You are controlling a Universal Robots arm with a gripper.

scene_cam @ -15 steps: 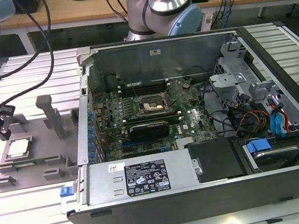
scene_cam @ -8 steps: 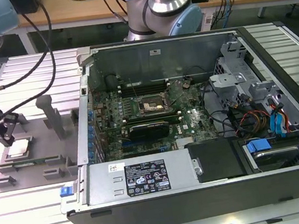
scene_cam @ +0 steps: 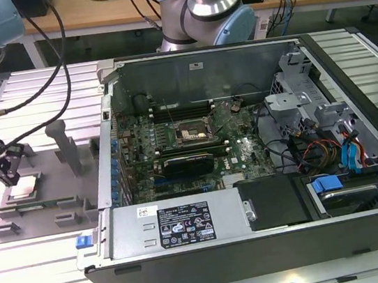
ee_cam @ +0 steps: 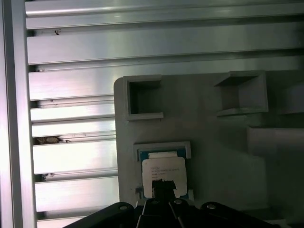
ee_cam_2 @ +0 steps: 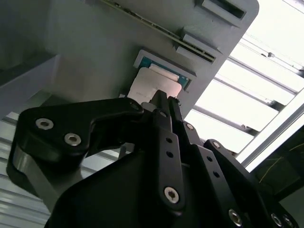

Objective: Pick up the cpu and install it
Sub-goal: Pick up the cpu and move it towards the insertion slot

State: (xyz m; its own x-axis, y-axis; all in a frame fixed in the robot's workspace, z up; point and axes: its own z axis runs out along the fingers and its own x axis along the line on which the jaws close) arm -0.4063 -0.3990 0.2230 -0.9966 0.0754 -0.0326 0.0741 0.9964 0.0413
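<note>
The cpu (scene_cam: pixel 26 187) is a pale silvery square lying flat in a blue-edged recess of the grey plastic tray (scene_cam: pixel 60 175), at the exterior view's left. My gripper (scene_cam: pixel 7 178) hangs just above the tray beside the chip. In both wrist views the black fingers meet in a narrow point over the near edge of the cpu (ee_cam: pixel 163 169) (ee_cam_2: pixel 152 88), hiding a small part of it. The gripper (ee_cam: pixel 164 186) (ee_cam_2: pixel 164 99) looks shut with nothing between its fingers. The dark cpu socket (scene_cam: pixel 191 135) sits on the motherboard inside the open computer case (scene_cam: pixel 179 224).
Upright grey posts (scene_cam: pixel 62 142) and square pockets (ee_cam: pixel 142 97) rise from the tray close to the gripper. The tray rests on a ribbed aluminium table (ee_cam: pixel 71 156). Cables (scene_cam: pixel 35 100) trail from the arm over the tray. The case walls, drive cage (scene_cam: pixel 310 103) and wiring surround the motherboard.
</note>
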